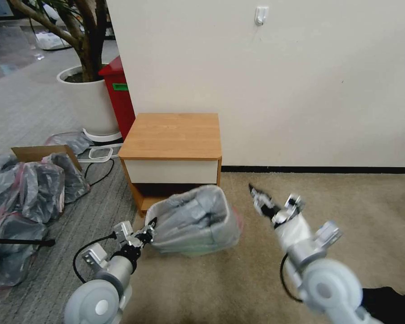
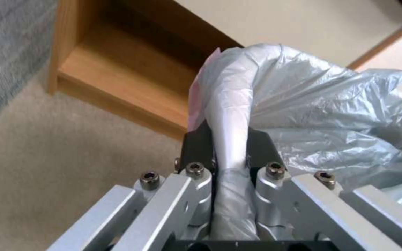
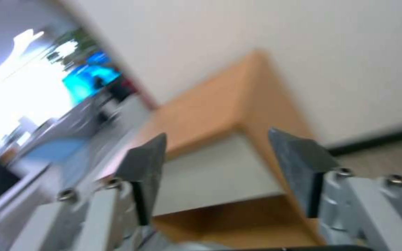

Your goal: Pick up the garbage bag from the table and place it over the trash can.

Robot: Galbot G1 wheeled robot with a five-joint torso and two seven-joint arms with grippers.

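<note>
The garbage bag (image 1: 198,220) already drapes the trash can (image 1: 202,249) before the table (image 1: 173,135); left gripper (image 1: 147,234) pinches its left rim; right gripper (image 1: 260,198), jaws spread and empty, hovers just right of the far-right edge

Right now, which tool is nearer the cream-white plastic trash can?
Left. The left tool is shut on the grey translucent garbage bag at the can's rim; the right tool hangs open, apart, off its far side.
</note>
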